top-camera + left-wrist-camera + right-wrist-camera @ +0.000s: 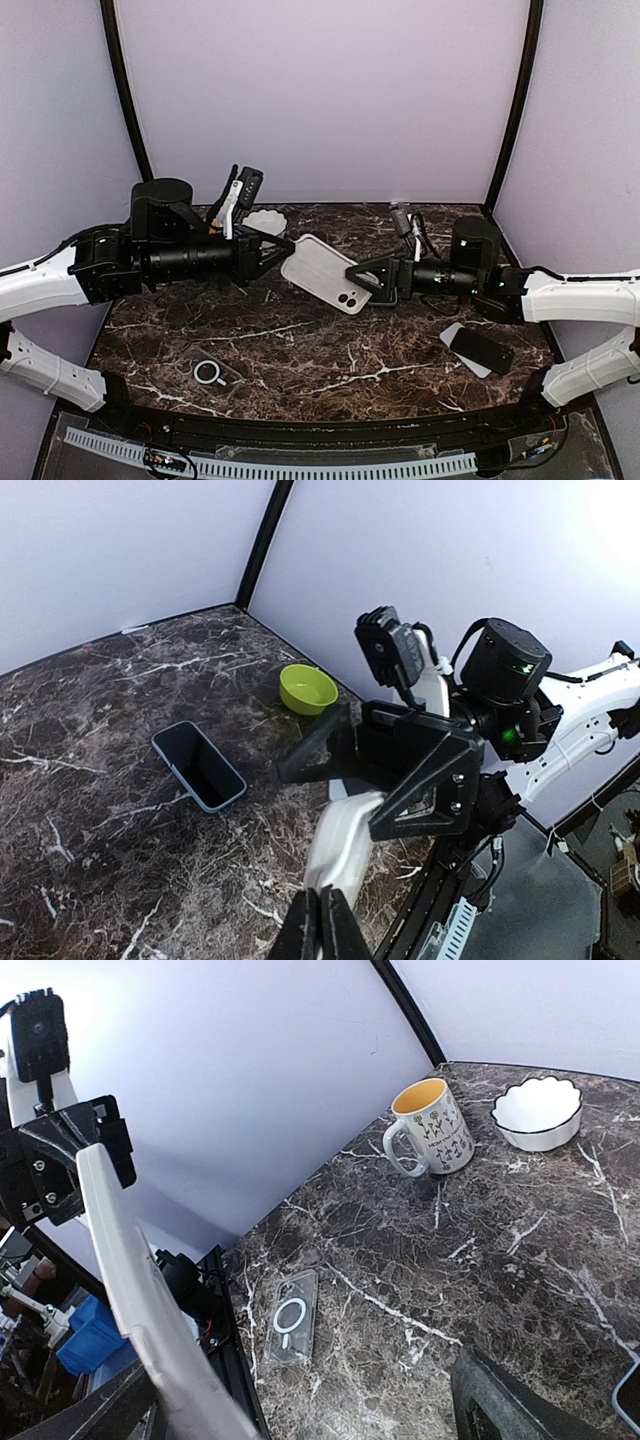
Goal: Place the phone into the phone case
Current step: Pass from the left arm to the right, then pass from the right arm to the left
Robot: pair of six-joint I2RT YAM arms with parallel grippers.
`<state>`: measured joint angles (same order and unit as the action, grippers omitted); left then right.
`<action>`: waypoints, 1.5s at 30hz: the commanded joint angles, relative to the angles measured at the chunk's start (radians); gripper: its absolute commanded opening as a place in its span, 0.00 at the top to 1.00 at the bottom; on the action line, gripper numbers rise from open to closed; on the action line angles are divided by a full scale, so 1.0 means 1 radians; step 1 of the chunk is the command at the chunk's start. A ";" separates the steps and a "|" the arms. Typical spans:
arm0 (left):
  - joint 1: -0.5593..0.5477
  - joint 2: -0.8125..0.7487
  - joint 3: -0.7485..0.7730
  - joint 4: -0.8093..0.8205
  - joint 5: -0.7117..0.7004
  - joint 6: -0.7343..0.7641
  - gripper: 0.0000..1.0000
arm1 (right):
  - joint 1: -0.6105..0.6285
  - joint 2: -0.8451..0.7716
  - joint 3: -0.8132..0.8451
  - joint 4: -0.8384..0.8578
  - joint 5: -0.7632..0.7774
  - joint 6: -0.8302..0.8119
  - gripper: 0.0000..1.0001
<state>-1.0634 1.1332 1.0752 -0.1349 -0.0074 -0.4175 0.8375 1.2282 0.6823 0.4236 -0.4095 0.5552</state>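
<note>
Your left jaws clamp one end of the white phone (322,270) case, holding it in the air; the clear phone case (212,373) lies on the tabletop (330,350) below them. The white case's camera end sits at your right jaws, spread wide, probably so the left alone carries it down.

A lab test booth is indicated: a dark marbled table (330,345) is enclosed by plain pale walls (320,90) and black corner posts (125,90), with a cable track (300,468) fitted along the near edge.
</note>
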 commanded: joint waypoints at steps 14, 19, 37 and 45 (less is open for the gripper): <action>-0.061 -0.030 0.005 0.210 0.042 0.036 1.00 | 0.003 -0.100 -0.095 0.316 -0.183 0.050 0.24; -0.061 -0.069 -0.048 0.270 -0.005 0.024 1.00 | 0.005 -0.080 -0.081 0.362 -0.276 0.074 0.64; -0.062 -0.061 0.119 -0.404 -0.021 0.335 0.15 | 0.087 -0.035 0.505 -0.998 -0.067 -0.624 1.00; -0.064 0.082 0.171 -0.431 0.143 0.438 0.13 | 0.228 0.131 0.741 -1.244 -0.004 -0.739 1.00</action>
<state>-1.1225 1.1625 1.2251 -0.4946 0.0498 -0.0692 1.0142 1.3113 1.3396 -0.6449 -0.4561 -0.0845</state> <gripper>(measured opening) 0.887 0.091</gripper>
